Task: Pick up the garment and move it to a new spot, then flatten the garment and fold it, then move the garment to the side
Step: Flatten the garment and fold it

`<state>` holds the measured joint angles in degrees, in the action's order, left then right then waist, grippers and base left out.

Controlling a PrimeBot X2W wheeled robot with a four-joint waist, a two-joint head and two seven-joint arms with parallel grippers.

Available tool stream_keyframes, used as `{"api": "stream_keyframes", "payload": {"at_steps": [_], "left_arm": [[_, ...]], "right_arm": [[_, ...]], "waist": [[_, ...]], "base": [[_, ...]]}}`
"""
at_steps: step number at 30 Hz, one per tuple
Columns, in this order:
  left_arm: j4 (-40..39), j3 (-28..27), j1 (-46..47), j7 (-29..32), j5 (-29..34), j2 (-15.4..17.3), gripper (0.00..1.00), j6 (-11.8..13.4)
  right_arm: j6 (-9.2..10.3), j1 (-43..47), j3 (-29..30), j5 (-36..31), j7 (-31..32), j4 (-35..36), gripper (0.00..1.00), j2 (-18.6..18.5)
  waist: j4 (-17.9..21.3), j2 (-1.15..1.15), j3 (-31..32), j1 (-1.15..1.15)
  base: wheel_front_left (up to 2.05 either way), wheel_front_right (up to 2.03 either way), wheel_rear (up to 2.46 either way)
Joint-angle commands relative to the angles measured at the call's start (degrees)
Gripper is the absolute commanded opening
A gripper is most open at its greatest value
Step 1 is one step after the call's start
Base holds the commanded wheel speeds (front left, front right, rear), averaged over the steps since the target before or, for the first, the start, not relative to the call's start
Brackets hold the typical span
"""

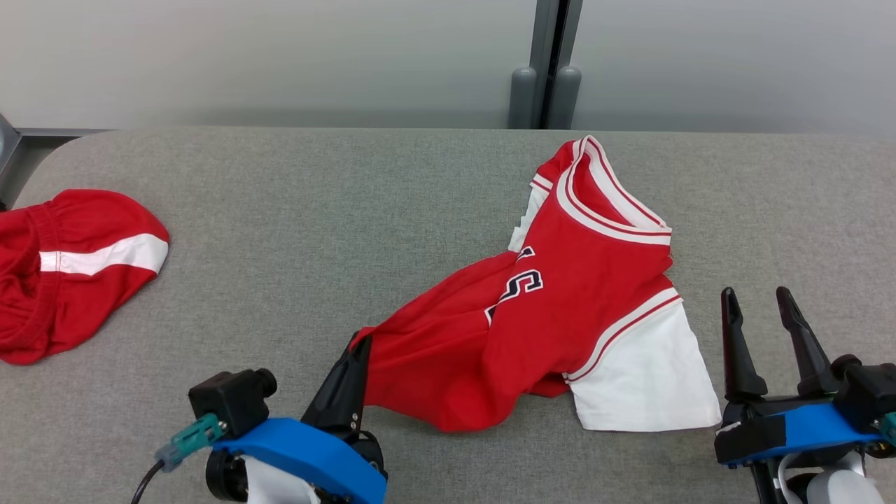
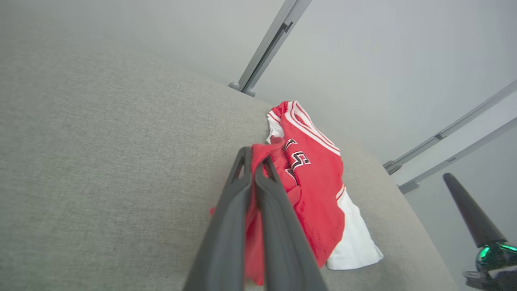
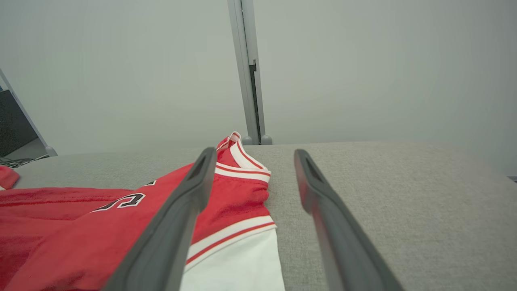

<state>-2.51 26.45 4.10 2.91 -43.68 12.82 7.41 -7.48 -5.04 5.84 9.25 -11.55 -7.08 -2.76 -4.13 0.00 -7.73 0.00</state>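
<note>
wall: pale grey panels [image 1: 280, 56] behind the table, with a grey post [image 1: 553, 63] standing at the seam between them.
table: grey woven-fabric top [image 1: 280, 231], rounded at its far left corner. Everything below lies on it.
shirt: red jersey [image 1: 574, 280] with white sleeves and red-and-white striped trim, on the right half of the table. It is crumpled, not flat. The collar points to the far edge, a white sleeve is spread at the near right, and the red body is bunched and drawn toward the near left. Black-and-white lettering is partly folded under. Also seen from the left wrist [image 2: 319, 190] and the right wrist [image 3: 101, 234].
shorts: a second red piece [image 1: 70, 273] with a white stripe and an elastic waistband, at the far left of the table, well apart from the shirt.
left gripper: low at the near left [image 1: 358, 350]. Its jaws are pressed together and pinch the shirt's near-left red edge. The left wrist view [image 2: 253, 159] shows red cloth squeezed between the two fingers, pulled up a little from the table.
right gripper: near right [image 1: 756, 297], just beside the white sleeve. Its jaws are spread wide and hold nothing. In the right wrist view [image 3: 254, 155] the left finger overlaps the shirt and the right finger is over bare table. Whether it touches the cloth I cannot tell.
</note>
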Motion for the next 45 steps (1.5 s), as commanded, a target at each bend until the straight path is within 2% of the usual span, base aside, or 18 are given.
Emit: {"api": "stream_keyframes", "payload": {"at_steps": [1,5,8,11,15,21,23,30,34,39,42,45], "left_arm": [[-4.6,-0.8,-2.2,0.9,-1.7,0.1,0.0,0.9],[-10.4,-1.7,-4.2,3.4,-2.5,2.2,0.0,2.7],[-8.5,-2.4,-2.7,4.3,-2.1,2.7,0.0,3.5],[-1.3,-3.2,1.5,3.7,-0.5,3.0,0.0,3.9],[10.9,-4.0,8.7,1.4,0.7,0.7,0.0,4.0],[26.9,-5.6,17.4,-3.2,1.3,-1.5,0.0,2.8],[30.7,-5.8,19.3,-5.2,2.0,-1.4,0.0,2.5],[38.9,-4.7,24.1,-10.8,3.4,-2.5,0.0,-1.1],[38.0,-5.2,24.5,-14.8,3.7,-2.7,0.0,-2.9],[29.5,-6.7,22.1,-17.3,4.9,-0.7,0.0,-3.1],[22.6,-8.0,18.9,-17.6,4.9,0.0,0.0,-2.0],[16.4,-8.7,13.0,-15.7,4.1,1.2,0.0,0.9]], "right_arm": [[-0.03,0.9,0.0,-0.1,0.0,0.1,1.0,-0.2],[-0.03,0.8,-0.3,0.2,0.1,0.2,1.0,-0.2],[-0.03,0.4,-0.7,0.4,0.3,0.5,1.0,-0.2],[-0.03,-0.3,-1.2,0.6,0.3,0.7,1.0,-0.2],[-0.03,-0.9,-1.7,0.8,0.3,1.1,1.0,-0.2],[-0.03,-1.9,-2.3,1.4,-0.1,1.2,1.0,-0.2],[-0.03,-2.0,-2.1,1.6,-0.4,1.2,1.0,-0.2],[-0.03,-2.3,-1.4,1.7,-0.8,0.6,1.0,-0.2],[-0.03,-2.2,-1.2,2.0,-1.0,0.4,1.0,-0.2],[-0.03,-1.1,-0.6,1.9,-1.0,0.6,1.0,-0.2],[-0.03,-0.7,-0.7,2.1,-0.9,0.6,1.0,-0.2],[-0.03,-0.4,-1.0,2.4,-0.8,0.6,1.0,-0.2]], "waist": [[-0.1,0.0,0.3,0.0],[0.3,0.0,0.3,0.0],[1.0,0.0,-0.1,0.0],[2.5,0.0,-0.8,0.0],[4.8,0.0,-2.4,0.0],[8.1,0.0,-4.4,0.0],[8.7,0.0,-4.9,0.0],[8.2,0.0,-5.3,0.0],[6.8,0.0,-4.4,0.0],[4.4,0.0,-2.9,0.0],[3.4,0.0,-2.1,0.0],[3.1,0.0,-1.5,0.0]], "base": [[0.0,0.0,0.0],[0.0,0.0,0.0],[0.0,0.0,0.0],[0.0,0.0,0.0],[0.0,0.0,0.0],[0.0,0.0,0.0],[0.0,0.0,0.0],[0.0,0.0,0.0],[0.0,0.0,0.0],[0.0,0.0,0.0],[0.0,0.0,0.0],[0.0,0.0,0.0]]}}
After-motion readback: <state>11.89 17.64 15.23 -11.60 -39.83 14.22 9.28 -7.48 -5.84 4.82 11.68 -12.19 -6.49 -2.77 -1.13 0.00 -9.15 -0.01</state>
